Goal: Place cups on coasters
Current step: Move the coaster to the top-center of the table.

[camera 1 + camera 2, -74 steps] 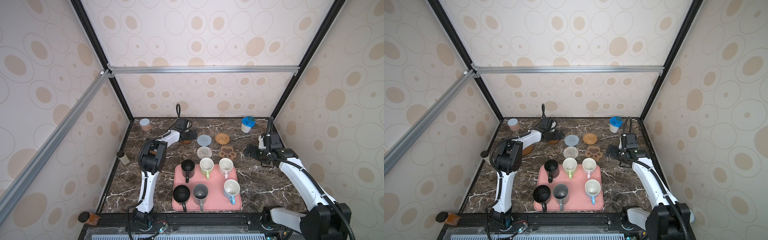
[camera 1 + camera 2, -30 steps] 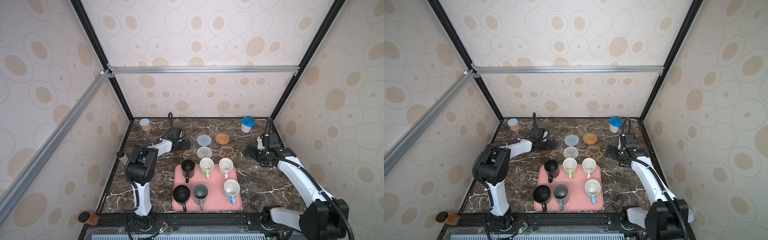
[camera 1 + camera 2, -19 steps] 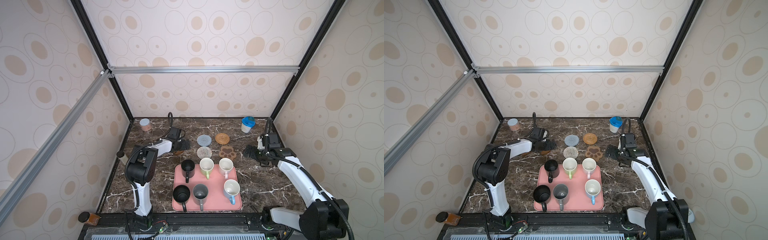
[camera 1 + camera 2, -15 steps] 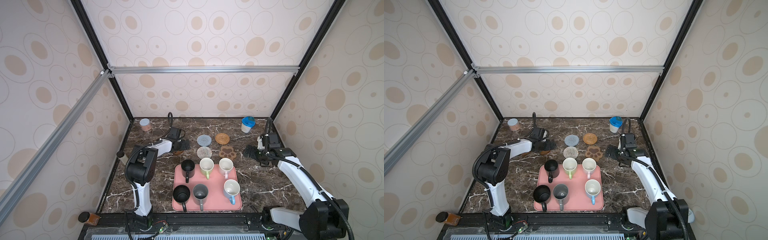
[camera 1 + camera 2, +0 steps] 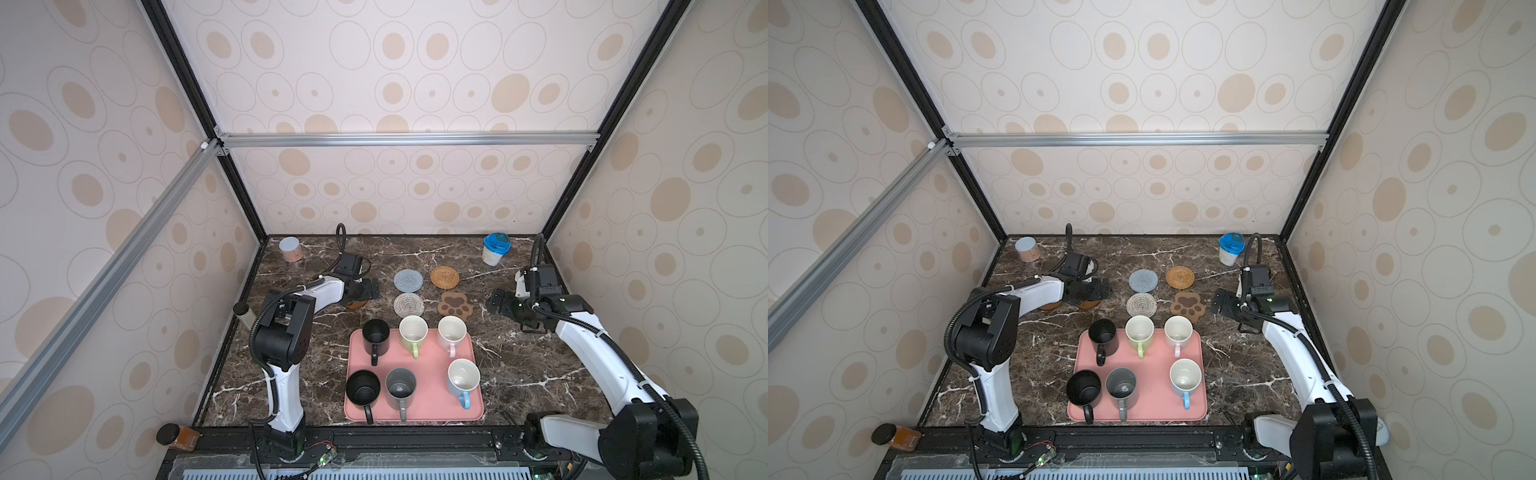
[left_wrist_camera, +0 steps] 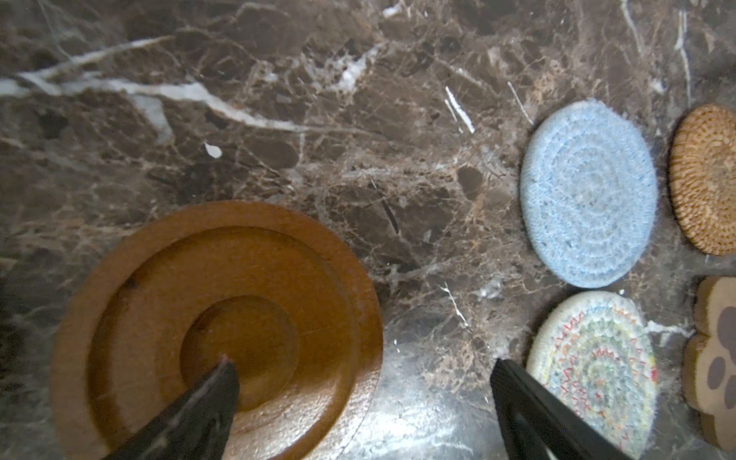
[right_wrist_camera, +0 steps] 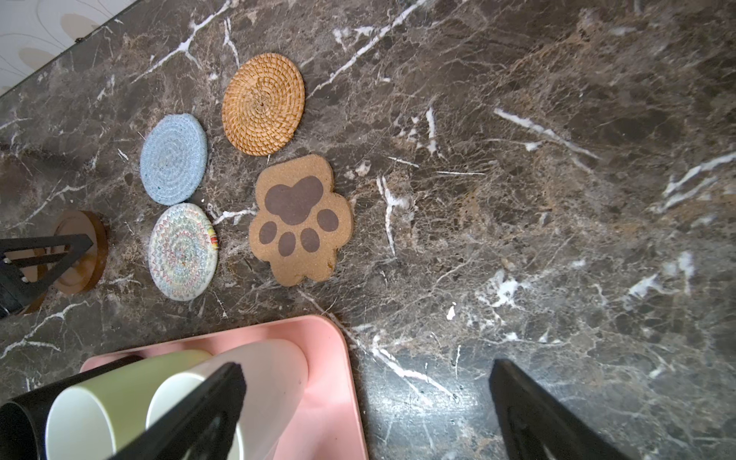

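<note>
Right now my left gripper is released, jaws spread wide and empty, low over a brown wooden disc coaster. One fingertip sits over the disc's sunken centre; whether it touches I cannot tell. Near it lie the blue-grey woven coaster, the whitish woven coaster, the tan rattan coaster and the paw-shaped coaster. My right gripper is released too, empty, above the marble tabletop near the pink tray. All six mugs stand upright on that tray. In the far row are the far black mug, light green mug and white-pink mug. In the near row are the near black mug, grey mug and white-and-blue mug.
</note>
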`<state>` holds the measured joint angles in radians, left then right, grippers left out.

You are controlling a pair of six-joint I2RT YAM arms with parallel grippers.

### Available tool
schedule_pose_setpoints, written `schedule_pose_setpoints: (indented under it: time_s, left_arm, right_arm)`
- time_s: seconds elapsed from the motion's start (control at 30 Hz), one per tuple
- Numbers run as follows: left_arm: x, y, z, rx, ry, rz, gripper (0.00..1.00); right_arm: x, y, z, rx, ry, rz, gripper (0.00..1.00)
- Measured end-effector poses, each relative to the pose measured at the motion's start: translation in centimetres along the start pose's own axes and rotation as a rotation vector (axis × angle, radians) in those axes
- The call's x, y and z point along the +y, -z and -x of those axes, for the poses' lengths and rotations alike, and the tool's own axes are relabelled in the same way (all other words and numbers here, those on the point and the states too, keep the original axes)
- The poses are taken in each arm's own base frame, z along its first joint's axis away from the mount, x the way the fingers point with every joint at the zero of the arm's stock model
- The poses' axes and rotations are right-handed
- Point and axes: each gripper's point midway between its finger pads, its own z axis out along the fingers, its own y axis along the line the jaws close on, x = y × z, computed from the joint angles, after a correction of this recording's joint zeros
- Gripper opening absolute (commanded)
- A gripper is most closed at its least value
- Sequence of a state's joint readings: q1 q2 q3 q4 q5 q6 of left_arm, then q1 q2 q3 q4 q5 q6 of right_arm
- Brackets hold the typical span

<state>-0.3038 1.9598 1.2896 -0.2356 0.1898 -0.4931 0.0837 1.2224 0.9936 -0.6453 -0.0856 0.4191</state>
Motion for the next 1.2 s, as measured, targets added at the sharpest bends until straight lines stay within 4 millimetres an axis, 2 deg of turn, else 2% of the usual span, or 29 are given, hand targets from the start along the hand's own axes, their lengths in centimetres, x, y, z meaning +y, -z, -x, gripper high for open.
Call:
schedule_pose_setpoints:
  time_s: [0.1,0.3,0.43,0.57,0.73,0.87,1.07,1.2]
  left_arm:
    - [-0.5,0.6,1.0,-0.008,-0.008,-0.005,1.0]
    - [-3.2,2.3,4.2,-0.07,-0.046,-0.054,1.0]
    - [-5.4,2.9,4.6,-0.06,-0.091,-0.097,1.0]
    - [-9.0,2.3,4.5,-0.029,-0.166,-0.155,1.0]
    - [-13.7,0.5,1.2,0.066,-0.255,-0.245,1.0]
    - [-16.1,-1.2,-1.4,0.15,-0.312,-0.293,1.0]
    - [-18.0,-2.4,-4.5,0.232,-0.374,-0.32,1.0]
    - [-18.8,-2.3,-5.5,0.251,-0.393,-0.339,1.0]
  right_arm:
    - [0.3,0.3,0.6,-0.014,0.006,0.007,1.0]
    - [0.7,0.5,0.8,-0.018,0.017,0.026,1.0]
    - [0.9,0.7,1.0,-0.02,0.019,0.032,1.0]
    - [1.2,0.8,1.1,-0.021,0.02,0.045,1.0]
    - [1.4,0.7,1.0,-0.011,0.021,0.059,1.0]
    - [1.5,0.7,0.8,-0.003,0.024,0.06,1.0]
    - [1.5,0.9,0.9,0.0,0.027,0.057,1.0]
    - [1.4,0.8,0.7,0.005,0.027,0.054,1.0]
